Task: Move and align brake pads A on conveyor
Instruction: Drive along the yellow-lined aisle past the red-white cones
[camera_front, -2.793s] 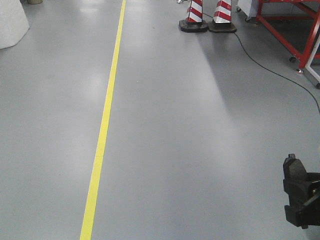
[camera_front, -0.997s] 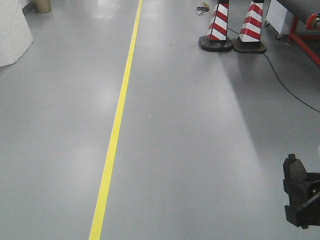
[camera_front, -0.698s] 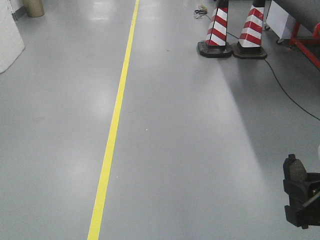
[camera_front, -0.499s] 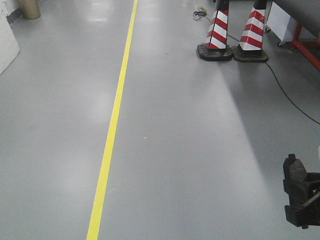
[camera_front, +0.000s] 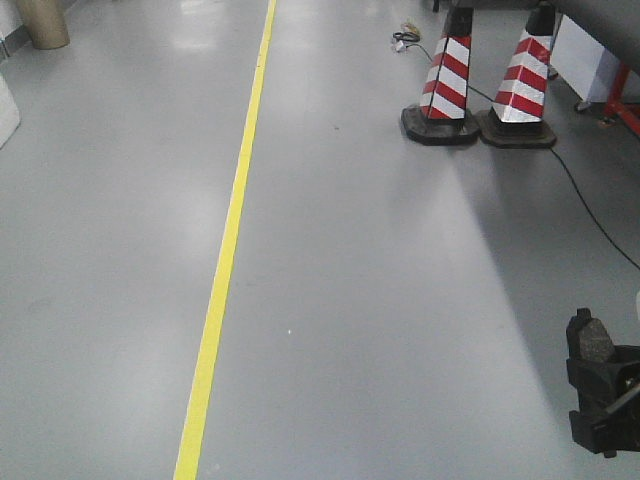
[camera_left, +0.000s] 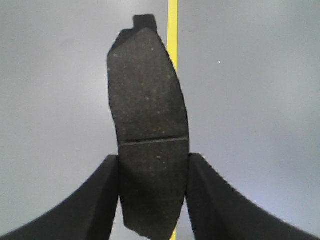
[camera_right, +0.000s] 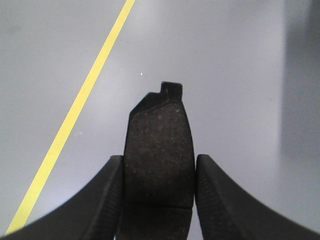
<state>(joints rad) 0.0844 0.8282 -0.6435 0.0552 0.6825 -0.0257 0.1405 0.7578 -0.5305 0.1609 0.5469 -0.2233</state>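
Each gripper holds one brake pad A above the grey floor. In the left wrist view a dark grey pad (camera_left: 147, 100) with a groove across its middle stands between the fingers of my left gripper (camera_left: 153, 167), which is shut on it. My right gripper (camera_right: 159, 167) is shut on a second pad (camera_right: 159, 135). The front view shows that right gripper (camera_front: 603, 400) at the bottom right with the pad's tip (camera_front: 592, 340) sticking up. The conveyor's dark grey end (camera_front: 615, 20) peeks in at the top right corner.
A yellow line (camera_front: 228, 240) runs along the smooth grey floor. Two red-and-white cones (camera_front: 447, 90) (camera_front: 522, 95) stand ahead on the right, with a black cable (camera_front: 590, 215) trailing past them. A red frame leg (camera_front: 626, 92) and a white box (camera_front: 585, 55) sit under the conveyor. A cardboard tube (camera_front: 40, 22) stands far left.
The whole floor view has shifted: the cones and the conveyor end have drawn nearer and lower in the frame, and the white object at the left has slid mostly out. Both grippers still hold their pads.
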